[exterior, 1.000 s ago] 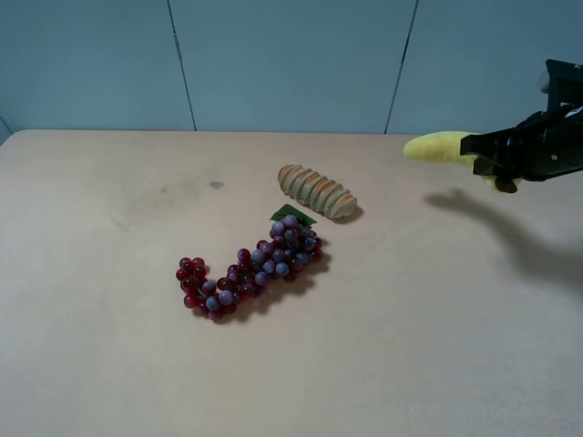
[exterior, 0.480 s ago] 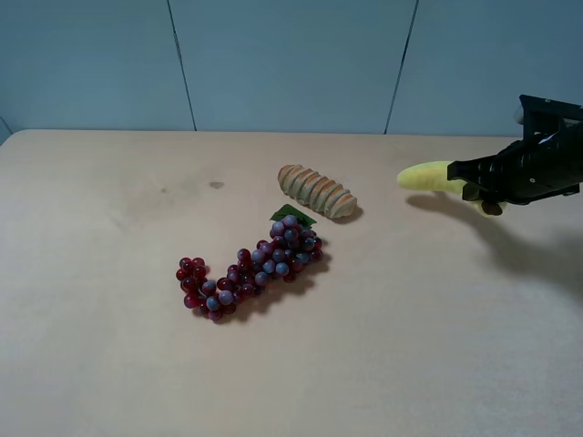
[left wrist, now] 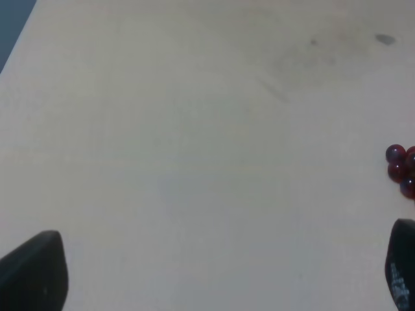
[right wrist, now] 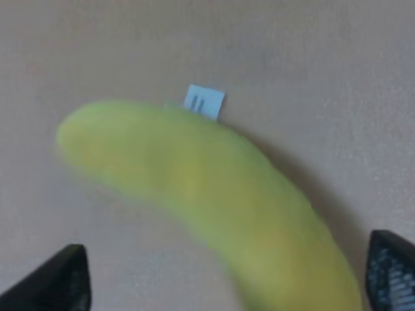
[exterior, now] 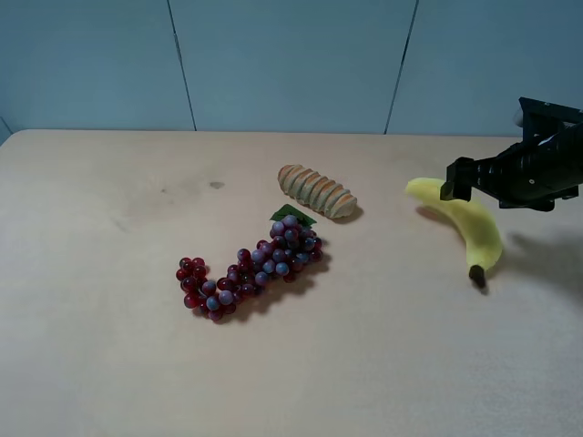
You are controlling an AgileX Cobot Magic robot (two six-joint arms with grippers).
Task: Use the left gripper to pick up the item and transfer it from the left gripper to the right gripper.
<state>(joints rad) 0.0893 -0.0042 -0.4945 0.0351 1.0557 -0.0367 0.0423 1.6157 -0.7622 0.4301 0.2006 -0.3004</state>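
A pale beige surface (exterior: pixel 109 364) is filling most of the exterior high view, matte and lightly marked, with a small dark spot and a few faint smudges toward its far left part. Behind it a blue-grey wall (exterior: pixel 291 64) is running across the whole back, divided by thin dark seams into panels.

The item (exterior: pixel 466 224), a curved yellow plush banana, is dropping onto the surface at the right side, its dark stem tip pointing toward the near edge and its blunt yellow end toward the wall. The right gripper (exterior: pixel 455 180) is hanging just above that blunt end, its jaws spread wide and gripping nothing; in the right wrist view the two black jaw tips are sitting at opposite lower corners with the banana blurred between and beyond them, a small white tag (right wrist: pixel 204 102) showing at its far side.

The left gripper (left wrist: pixel 214 272) is showing only in its own wrist view, jaws wide apart and empty over bare surface, with a few red grapes (left wrist: pixel 402 170) at the edge.

Near the middle, a ridged tan bread (exterior: pixel 316 191) is lying just beyond the red-purple grape bunch (exterior: pixel 250 268), well apart from the banana.
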